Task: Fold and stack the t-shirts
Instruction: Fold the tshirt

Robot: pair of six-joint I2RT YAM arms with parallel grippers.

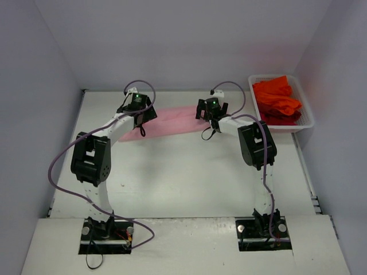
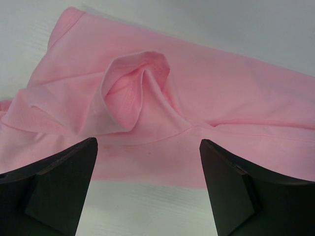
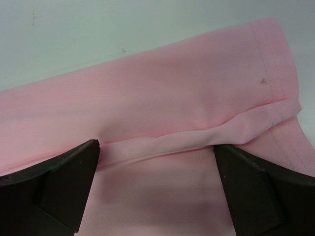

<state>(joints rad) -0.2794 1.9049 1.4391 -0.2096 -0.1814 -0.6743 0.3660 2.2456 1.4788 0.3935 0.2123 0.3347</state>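
A light pink t-shirt [image 1: 172, 121] lies flat across the far middle of the white table, folded into a long strip. My left gripper [image 1: 139, 112] hovers at its left end, open and empty; its wrist view shows a bunched sleeve [image 2: 133, 93] ahead of the near edge of the cloth. My right gripper [image 1: 212, 112] is over its right end, open and empty, above a raised fold [image 3: 197, 137] near the hem. Several orange-red t-shirts [image 1: 277, 100] lie heaped in the basket.
A white mesh basket [image 1: 307, 112] stands at the back right corner of the table [image 1: 189, 183]. Pale walls close in the back and both sides. Purple cables loop from both arms.
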